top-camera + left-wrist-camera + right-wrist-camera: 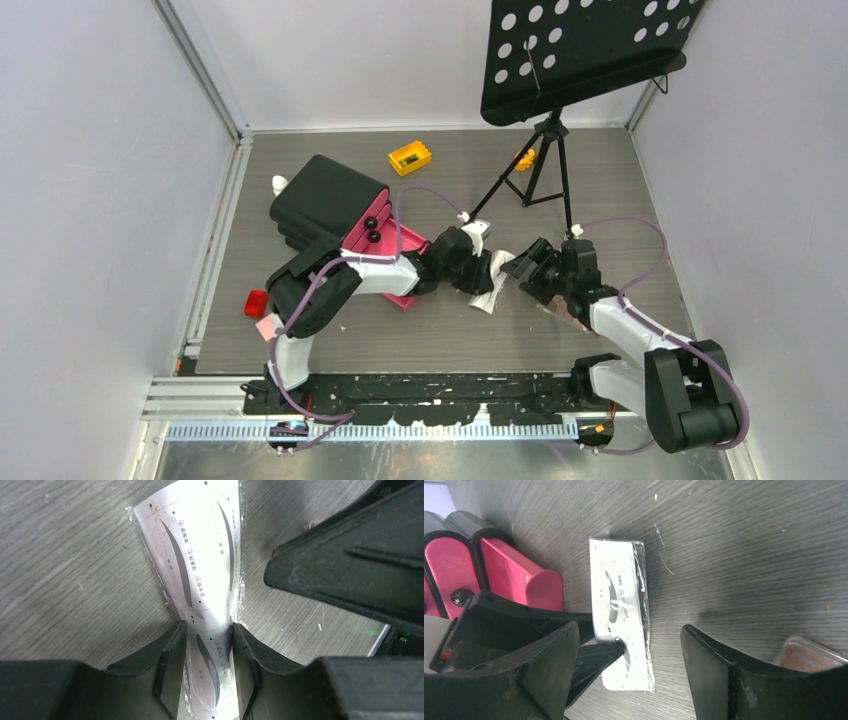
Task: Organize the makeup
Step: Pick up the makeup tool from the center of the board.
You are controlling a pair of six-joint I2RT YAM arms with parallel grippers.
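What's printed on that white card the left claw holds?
Grey eyebrow shapes and dotted lines on the white eyebrow card, clearest in the left wrist view.

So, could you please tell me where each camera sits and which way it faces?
Top external: above and behind, looking down on the table; left arm and right arm show.
Left wrist: faces down at the white eyebrow card gripped in the left claw.
Right wrist: faces down at the table and the white card past the open right claw.
Shared: both wrist views show the card.
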